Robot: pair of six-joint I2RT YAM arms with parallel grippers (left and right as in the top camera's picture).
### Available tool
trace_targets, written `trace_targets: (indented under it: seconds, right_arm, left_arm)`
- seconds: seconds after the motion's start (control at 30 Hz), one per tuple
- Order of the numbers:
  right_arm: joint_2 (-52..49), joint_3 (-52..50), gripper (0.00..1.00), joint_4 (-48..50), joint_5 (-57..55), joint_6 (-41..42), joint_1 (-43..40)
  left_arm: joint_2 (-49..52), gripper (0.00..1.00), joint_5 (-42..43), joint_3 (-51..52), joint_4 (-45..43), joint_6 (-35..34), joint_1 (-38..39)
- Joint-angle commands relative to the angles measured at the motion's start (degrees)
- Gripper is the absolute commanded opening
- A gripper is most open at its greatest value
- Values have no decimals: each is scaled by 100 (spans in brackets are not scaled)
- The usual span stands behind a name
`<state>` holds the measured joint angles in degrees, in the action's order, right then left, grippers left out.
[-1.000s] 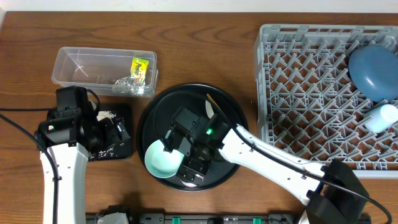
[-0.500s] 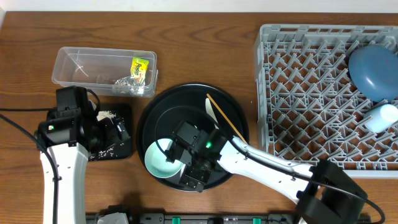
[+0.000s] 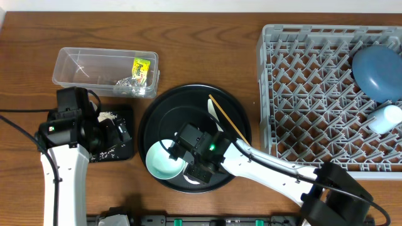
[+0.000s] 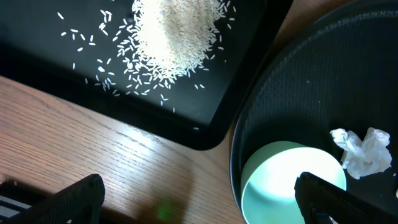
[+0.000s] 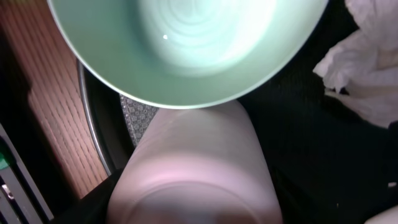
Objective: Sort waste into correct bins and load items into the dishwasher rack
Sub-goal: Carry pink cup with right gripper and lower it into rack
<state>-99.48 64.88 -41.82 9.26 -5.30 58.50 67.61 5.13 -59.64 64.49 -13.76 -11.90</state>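
My right gripper reaches into the front of the round black tray and is shut on the pink cup, which fills the space between its jaws. The mint-green bowl sits right beside the cup, and a crumpled white tissue lies on the cup's other side. On the same tray lie a chopstick and a white knife. My left gripper hangs open over bare wood, next to the shallow black tray with its heap of rice.
The clear tub at the back left holds a yellow-green packet and a crumpled wrapper. The grey rack on the right holds a dark-blue bowl and a light-blue cup.
My right gripper slid toward the tray's front edge, uncovering the knife and chopstick, and its jaws narrowed onto the pink cup. The left arm has not moved.
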Motion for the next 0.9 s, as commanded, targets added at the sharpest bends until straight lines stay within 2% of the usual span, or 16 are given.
trace_targets:
  seconds: [0.0, 0.17, 0.33, 0.57, 0.87]
  right_arm:
    - [37, 127, 50, -162, -31, 254, -68]
    - [476, 780, 51, -669, -188, 269, -599]
    - [1008, 1554, 50, -1128, -369, 269, -1572]
    - [1493, 1838, 50, -1499, -811, 271, -3609]
    - [1257, 1834, 48, -1547, -929, 269, -6181]
  left_arm:
    - [-15, 98, -111, -59, 20, -70, -31]
    - [-17, 98, -111, -59, 17, -70, -31]
    - [-15, 99, -114, -59, 17, -70, -31]
    - [-17, 99, -114, -59, 17, -70, -31]
    - [-15, 99, -111, -59, 17, -70, -31]
